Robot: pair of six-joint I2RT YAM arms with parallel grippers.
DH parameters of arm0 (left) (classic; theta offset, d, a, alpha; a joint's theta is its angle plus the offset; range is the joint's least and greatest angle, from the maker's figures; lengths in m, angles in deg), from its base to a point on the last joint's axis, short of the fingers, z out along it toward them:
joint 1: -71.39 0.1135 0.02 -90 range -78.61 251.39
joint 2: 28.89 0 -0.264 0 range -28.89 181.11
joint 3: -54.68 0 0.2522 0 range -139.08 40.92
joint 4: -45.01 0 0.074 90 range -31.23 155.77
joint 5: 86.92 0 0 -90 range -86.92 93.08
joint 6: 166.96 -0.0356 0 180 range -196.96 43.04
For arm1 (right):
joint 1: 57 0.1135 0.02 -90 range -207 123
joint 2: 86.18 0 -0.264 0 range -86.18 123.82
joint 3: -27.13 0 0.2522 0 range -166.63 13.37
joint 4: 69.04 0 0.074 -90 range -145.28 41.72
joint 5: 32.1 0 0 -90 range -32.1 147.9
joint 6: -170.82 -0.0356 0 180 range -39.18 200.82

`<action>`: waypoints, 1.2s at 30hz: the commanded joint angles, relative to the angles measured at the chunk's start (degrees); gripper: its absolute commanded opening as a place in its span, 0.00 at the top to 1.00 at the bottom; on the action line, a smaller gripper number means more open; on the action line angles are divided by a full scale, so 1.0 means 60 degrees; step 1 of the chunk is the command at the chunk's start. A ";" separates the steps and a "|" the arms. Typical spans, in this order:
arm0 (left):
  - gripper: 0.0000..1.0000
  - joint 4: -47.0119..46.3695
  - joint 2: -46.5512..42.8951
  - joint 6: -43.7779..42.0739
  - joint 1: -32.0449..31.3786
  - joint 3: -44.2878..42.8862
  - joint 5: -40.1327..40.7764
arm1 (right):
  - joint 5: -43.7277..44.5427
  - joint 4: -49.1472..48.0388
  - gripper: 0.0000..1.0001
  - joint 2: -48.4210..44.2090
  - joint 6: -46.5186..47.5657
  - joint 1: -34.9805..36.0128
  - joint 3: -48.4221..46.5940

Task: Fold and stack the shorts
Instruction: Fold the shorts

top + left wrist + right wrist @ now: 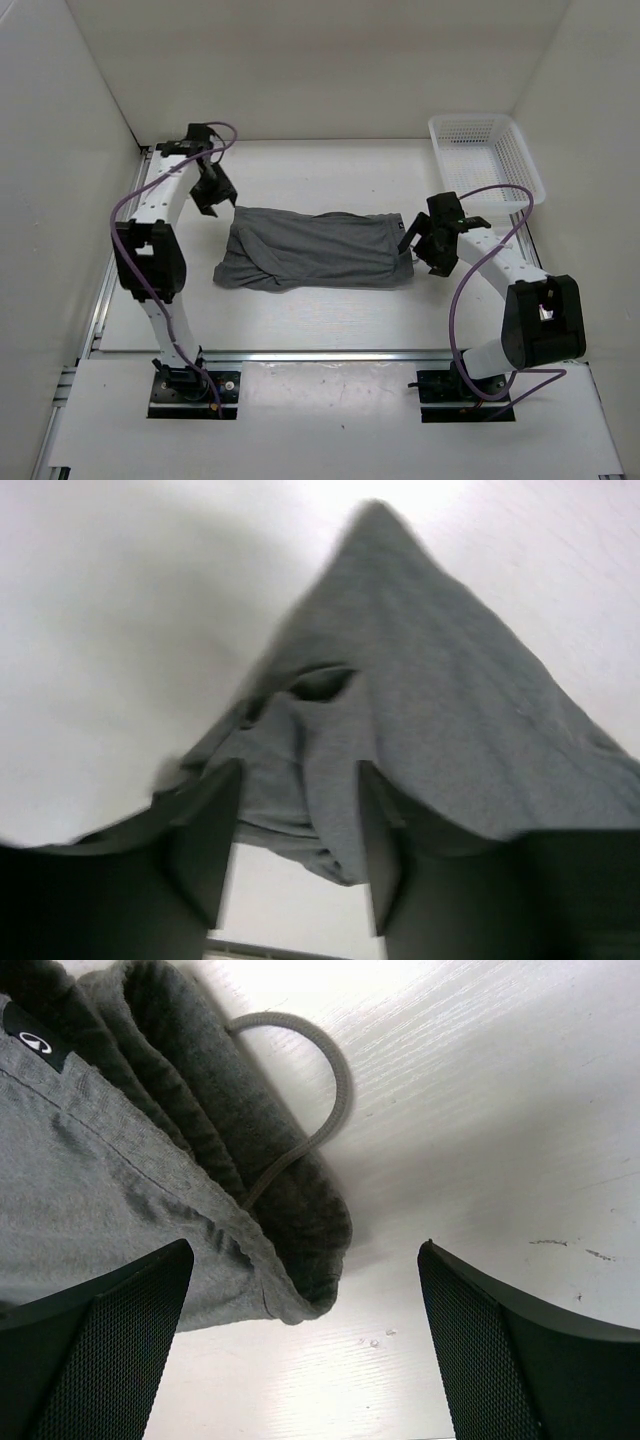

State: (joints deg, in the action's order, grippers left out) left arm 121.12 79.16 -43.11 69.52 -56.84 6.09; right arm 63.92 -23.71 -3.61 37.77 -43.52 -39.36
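Observation:
The grey shorts [315,250] lie folded in a long bundle across the middle of the table. My left gripper [213,203] hovers at their far left corner. In the left wrist view its jaws [300,772] stand apart and hold nothing, while the shorts [450,700] spread out beyond them with a hem edge showing in the gap. My right gripper [418,245] is at the shorts' right end. Its jaws [305,1250] are wide open over a corner of the waistband, with the drawstring loop [335,1080] just ahead of them.
A white mesh basket [530,165] stands at the back right corner, behind the right arm. White walls close in the table on the left, the back and the right. A metal rail [300,353] runs along the near edge.

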 commanded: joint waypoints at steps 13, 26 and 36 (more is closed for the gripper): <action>0.86 0.0669 0.2178 -0.0001 -0.0890 -0.1388 0.0261 | 0.0447 0.0509 0.03 -0.0577 0.0114 -0.0049 -0.0206; 0.90 0.0419 -0.1760 0.0013 -0.0890 0.2708 0.0715 | 0.0636 0.0509 0.03 -0.0665 0.0202 -0.0049 -0.0206; 0.42 -0.0196 -0.3051 0.0541 -0.0260 0.5425 0.0832 | 0.0725 0.0509 0.03 -0.0665 0.0378 -0.0049 -0.0118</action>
State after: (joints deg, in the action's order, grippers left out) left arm 122.72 63.49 -40.62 66.39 -23.18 9.59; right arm 66.96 -21.21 -5.97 38.84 -43.52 -39.36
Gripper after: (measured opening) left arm 0.580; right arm 0.973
